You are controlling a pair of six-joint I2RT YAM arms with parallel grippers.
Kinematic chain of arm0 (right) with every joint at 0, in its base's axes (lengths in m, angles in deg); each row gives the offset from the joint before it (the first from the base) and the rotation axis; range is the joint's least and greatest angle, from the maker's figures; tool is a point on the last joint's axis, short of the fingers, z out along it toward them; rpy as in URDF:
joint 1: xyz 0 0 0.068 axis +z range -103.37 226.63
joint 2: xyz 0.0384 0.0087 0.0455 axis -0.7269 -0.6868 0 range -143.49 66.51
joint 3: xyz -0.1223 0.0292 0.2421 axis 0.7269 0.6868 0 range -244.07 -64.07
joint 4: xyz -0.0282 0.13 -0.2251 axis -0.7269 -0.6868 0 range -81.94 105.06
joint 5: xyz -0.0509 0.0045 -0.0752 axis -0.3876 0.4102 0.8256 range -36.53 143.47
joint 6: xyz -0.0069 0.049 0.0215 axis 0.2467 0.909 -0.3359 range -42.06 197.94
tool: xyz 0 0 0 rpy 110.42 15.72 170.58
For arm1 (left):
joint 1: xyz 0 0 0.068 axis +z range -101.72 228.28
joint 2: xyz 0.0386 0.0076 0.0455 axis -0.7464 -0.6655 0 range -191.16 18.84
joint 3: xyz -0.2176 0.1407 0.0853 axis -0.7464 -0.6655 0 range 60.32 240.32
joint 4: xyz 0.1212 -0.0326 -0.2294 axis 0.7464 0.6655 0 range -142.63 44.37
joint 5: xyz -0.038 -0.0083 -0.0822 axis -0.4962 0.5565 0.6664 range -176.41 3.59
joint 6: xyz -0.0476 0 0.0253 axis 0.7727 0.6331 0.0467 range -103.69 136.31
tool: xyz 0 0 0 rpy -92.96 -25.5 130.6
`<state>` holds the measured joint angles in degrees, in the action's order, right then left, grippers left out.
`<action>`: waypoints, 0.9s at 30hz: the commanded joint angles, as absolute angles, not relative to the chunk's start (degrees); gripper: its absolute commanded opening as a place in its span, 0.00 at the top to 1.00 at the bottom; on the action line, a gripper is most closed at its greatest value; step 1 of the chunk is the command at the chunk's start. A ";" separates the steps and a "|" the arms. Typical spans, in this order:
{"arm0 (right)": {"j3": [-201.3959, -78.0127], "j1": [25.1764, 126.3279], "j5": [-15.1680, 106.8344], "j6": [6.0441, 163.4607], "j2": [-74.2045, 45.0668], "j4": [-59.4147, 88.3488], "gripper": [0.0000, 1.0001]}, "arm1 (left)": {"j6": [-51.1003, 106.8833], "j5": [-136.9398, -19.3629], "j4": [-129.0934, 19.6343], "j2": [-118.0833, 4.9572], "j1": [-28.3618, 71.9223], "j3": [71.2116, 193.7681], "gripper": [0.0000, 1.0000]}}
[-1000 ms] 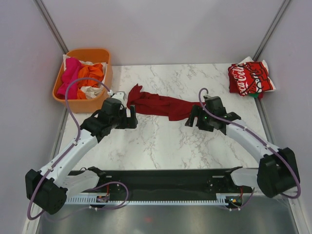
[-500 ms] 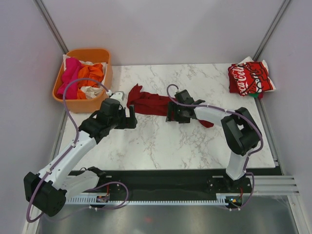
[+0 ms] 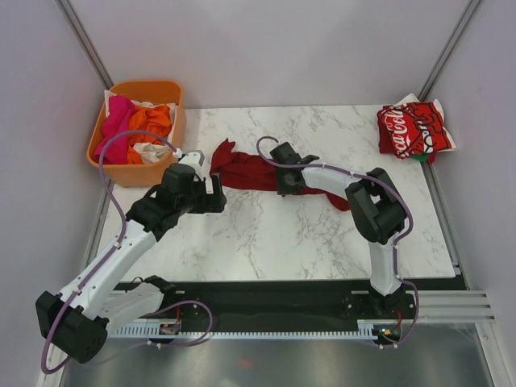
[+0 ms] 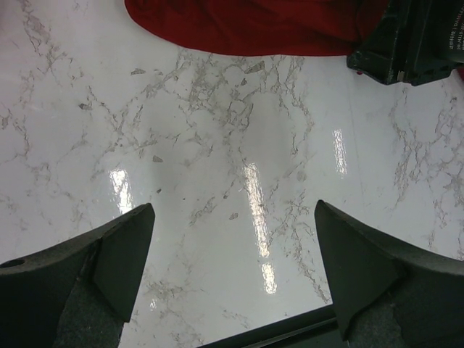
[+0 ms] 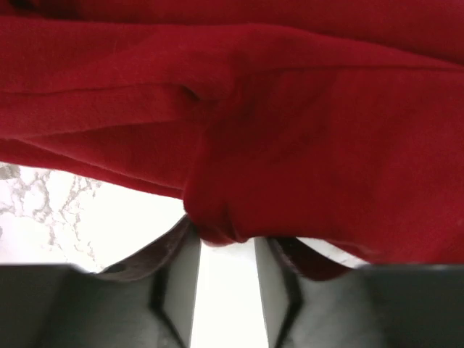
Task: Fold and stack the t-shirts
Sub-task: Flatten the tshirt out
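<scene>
A plain dark-red short-sleeved t-shirt lies crumpled in a long band across the middle of the white marble-patterned table. It runs from upper left of centre down towards the right. The right arm bends back across the table, so that the right gripper sits on the middle of this band. In the right wrist view, the right gripper has its fingers drawn close together. A bunched fold of the dark-red t-shirt is pinched between their tips, and the cloth fills the upper part of that frame.

The left gripper hangs just below the left end of the shirt and is not touching it. In the left wrist view, the left gripper has its fingers spread wide over bare marble. The edge of the dark-red t-shirt lies along the top of that frame.

At the upper right of the table rests a folded bright red t-shirt with white Coca-Cola script. At the upper left stands an orange plastic tub. It holds a heap of a pink t-shirt, an orange t-shirt and a white t-shirt.
</scene>
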<state>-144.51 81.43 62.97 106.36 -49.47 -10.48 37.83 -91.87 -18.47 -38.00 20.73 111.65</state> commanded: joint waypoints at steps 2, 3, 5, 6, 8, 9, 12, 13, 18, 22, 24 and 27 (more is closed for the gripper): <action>-146.16 82.48 67.10 105.45 -51.26 -13.59 0.77 | 36.53 -91.51 -19.84 -36.70 21.03 111.82 0.01; -145.46 82.48 67.27 105.53 -50.83 -13.59 0.89 | 36.53 -91.42 -19.93 -36.70 21.03 111.74 0.01; -144.84 82.49 67.62 105.45 -49.07 -13.68 1.00 | 36.53 -91.42 -19.84 -36.88 21.03 111.82 0.01; -144.84 82.57 67.97 105.36 -48.28 -14.46 1.00 | 36.53 -91.42 -19.93 -36.97 21.03 111.82 0.01; -146.06 83.01 69.72 103.87 -44.95 -16.65 1.00 | 36.61 -91.51 -19.93 -37.32 21.03 111.82 0.01; -148.77 83.45 71.21 103.17 -42.15 -20.49 1.00 | 36.61 -91.68 -19.84 -37.23 21.03 111.82 0.01; -154.32 84.24 76.84 100.79 -35.91 -28.67 1.00 | 36.61 -92.73 -19.93 -36.97 21.03 111.82 0.01; -154.94 84.68 77.46 100.09 -30.49 -30.10 1.00 | 36.61 -93.00 -19.93 -36.79 21.03 111.74 0.01; -150.06 85.21 74.15 101.75 -14.37 -38.88 1.00 | 36.70 -94.76 -19.93 -35.91 21.12 111.56 0.01; -133.10 86.52 68.44 110.00 1.07 -38.56 1.00 | 36.79 -96.16 -19.93 -35.74 21.30 111.56 0.01; -121.50 87.58 66.93 116.04 8.11 -36.46 1.00 | 36.96 -96.78 -19.93 -35.91 21.47 111.39 0.01; -108.22 88.02 62.80 121.50 15.15 -32.42 1.00 | 37.84 -96.09 -19.84 -36.17 21.56 111.21 0.01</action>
